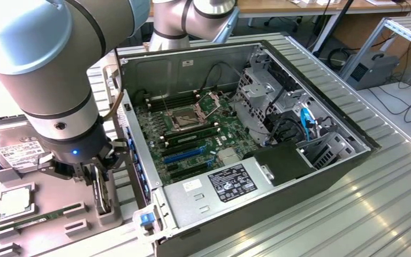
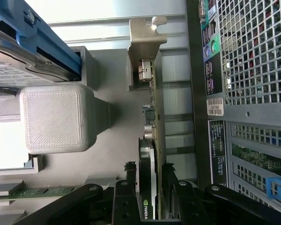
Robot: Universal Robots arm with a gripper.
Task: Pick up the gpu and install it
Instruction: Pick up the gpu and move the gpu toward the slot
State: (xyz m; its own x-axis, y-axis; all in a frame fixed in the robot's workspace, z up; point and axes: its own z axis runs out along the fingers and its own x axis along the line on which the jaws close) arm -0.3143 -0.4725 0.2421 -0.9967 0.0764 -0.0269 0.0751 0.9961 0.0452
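Straddling the gpu (image 2: 150,159) that stands on edge, the gripper (image 2: 154,185) has its jaws apart around it.

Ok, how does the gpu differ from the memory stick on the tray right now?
The gpu stands on edge in its slot; the memory stick stands on edge too. The gpu is broader, with a dark face and a silvery bracket at one end; the memory stick is a narrow green strip. The gripper has its open jaws on either side of the gpu, while the memory stick stands apart from it. Both rest on the grey tray.
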